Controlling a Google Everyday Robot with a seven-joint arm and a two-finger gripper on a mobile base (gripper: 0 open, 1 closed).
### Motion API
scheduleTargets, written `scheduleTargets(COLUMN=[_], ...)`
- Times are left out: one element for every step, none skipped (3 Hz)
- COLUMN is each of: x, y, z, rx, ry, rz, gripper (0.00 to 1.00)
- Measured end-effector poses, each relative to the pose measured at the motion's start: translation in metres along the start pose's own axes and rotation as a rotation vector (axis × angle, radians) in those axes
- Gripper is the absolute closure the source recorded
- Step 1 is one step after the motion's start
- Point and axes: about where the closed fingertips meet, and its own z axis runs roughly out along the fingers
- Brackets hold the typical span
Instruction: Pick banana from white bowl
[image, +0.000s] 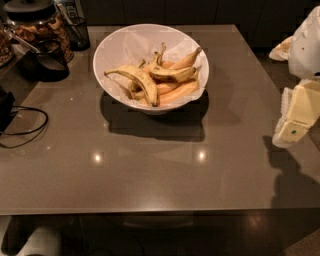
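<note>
At the far left corner of the table (150, 165) stands a glass jar (37, 22) with a dark lid, filled with brown snacks. Just to its right is a black mesh cup (77, 32), and a dark container (47, 60) sits nearer, in front of the jar. A black cable (25, 125) loops over the left edge of the tabletop.

The white bowl (117, 45) rests on the far half of the table, a little left of the middle, lined with crumpled white paper and holding several bananas. A long, slim arched banana (137, 80) lies across the near left of the pile. The banana (172, 75) lies in the middle of the bowl on top of the others. It is short, strongly bent and blotched with brown. Its long axis runs roughly left to right, with the belly of the curve sagging toward the near side. Its right end points toward the bowl's right rim, and a thin stem rises at its left end toward the far side. Smoother orange-yellow bananas (177, 92) lie under and behind it.

The gripper (294, 120) hangs at the right edge of the scene, beside the table's right side and well apart from the bowl. It is cream-coloured and tilted down toward the left, below a white arm casing (307, 45). It touches neither the bowl nor the banana. How far it is spread is not to be made out.
</note>
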Motion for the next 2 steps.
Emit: scheduleTargets(x=[0.000,-0.007], y=[0.000,-0.011], z=[0.000,0.004], rx=[0.000,-0.029], ry=[0.000,0.029], rz=[0.000,0.050], gripper=[0.00,0.00])
